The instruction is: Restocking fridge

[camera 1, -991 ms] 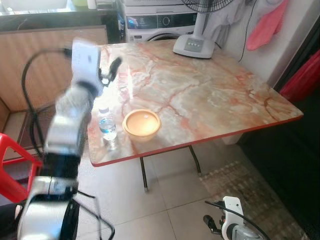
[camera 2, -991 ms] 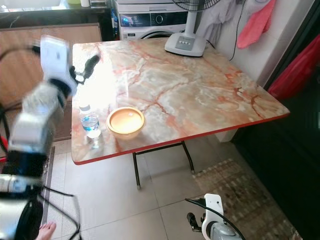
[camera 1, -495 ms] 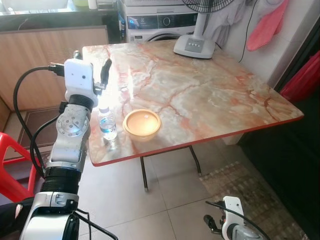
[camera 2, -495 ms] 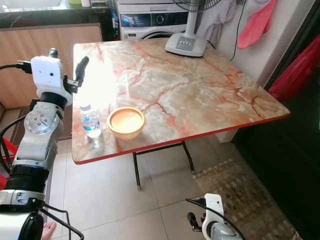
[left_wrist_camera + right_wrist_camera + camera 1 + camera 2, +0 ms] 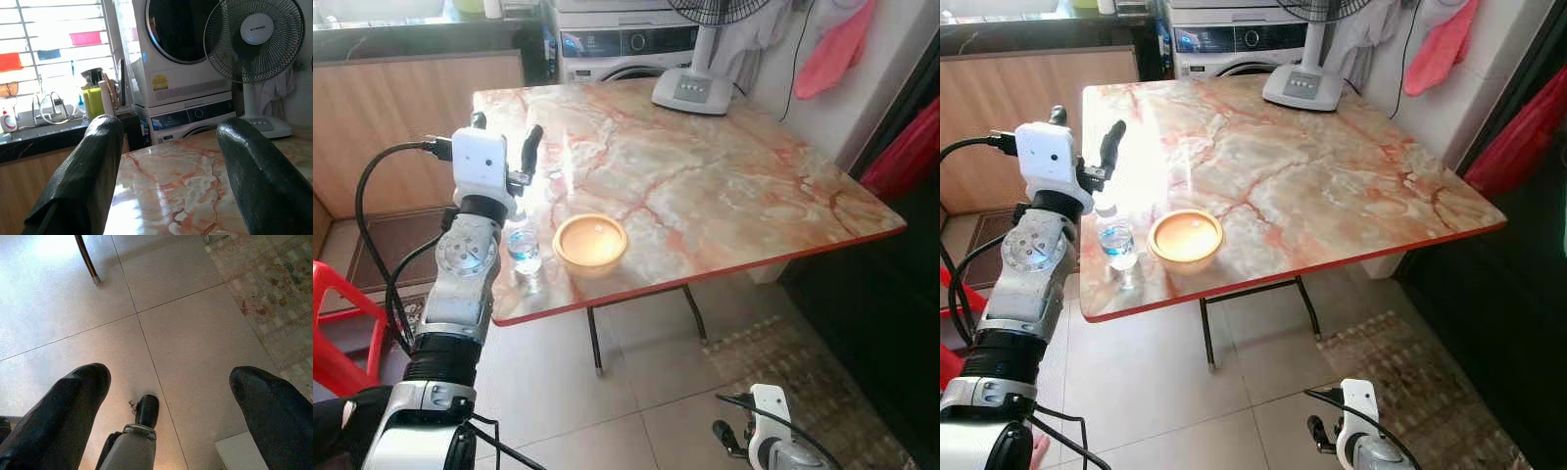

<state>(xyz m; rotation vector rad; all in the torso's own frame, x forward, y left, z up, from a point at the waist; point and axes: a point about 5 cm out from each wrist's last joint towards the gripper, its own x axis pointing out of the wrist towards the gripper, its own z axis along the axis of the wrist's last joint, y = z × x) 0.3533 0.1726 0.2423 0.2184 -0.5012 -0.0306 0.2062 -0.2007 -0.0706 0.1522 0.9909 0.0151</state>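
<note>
A small clear water bottle [image 5: 523, 247] with a blue label stands upright near the front left corner of the marble table [image 5: 724, 186]. Beside it, to the right, sits a yellow bowl [image 5: 590, 241]. My left gripper [image 5: 504, 137] is raised above and just behind the bottle, open, with nothing between its fingers [image 5: 73, 196]; its wrist view looks across the tabletop. My right gripper [image 5: 166, 401] hangs low over the tiled floor, open and holding nothing.
A white standing fan [image 5: 693, 88] rests on the table's far side, with a washing machine [image 5: 626, 44] behind it. A red chair [image 5: 337, 333] stands at my left and a patterned rug [image 5: 803, 382] lies under the table's right side. A wooden cabinet [image 5: 401, 108] lines the left wall.
My left arm was swinging and blurred a second ago; it has steadied and shifted slightly right, closer over the bottle. Bottle, bowl and right arm have not moved.
</note>
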